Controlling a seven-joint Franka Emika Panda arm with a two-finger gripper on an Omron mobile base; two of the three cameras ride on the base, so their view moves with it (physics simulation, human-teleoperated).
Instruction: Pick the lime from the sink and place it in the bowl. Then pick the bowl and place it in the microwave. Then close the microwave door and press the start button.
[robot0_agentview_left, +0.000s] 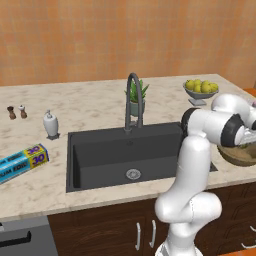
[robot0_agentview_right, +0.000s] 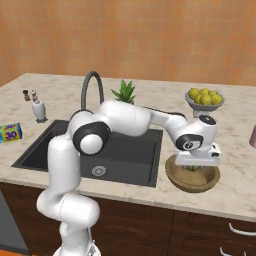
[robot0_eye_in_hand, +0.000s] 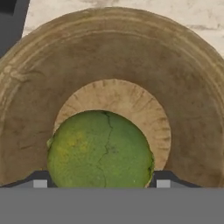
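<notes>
The tan wooden bowl stands on the counter just right of the dark sink. My gripper hangs low inside the bowl, pointing down. In the hand view the yellow-green lime fills the gap between my fingertips, and both pads sit against its sides. Below it lies the bowl's pale round floor. From the left base view my forearm hides most of the bowl. The sink basin holds nothing but its metal drain.
A grey footed dish of yellow fruits stands behind the bowl. The arched faucet and a potted plant rise behind the sink. To its left are a soap dispenser, a foil box and two shakers.
</notes>
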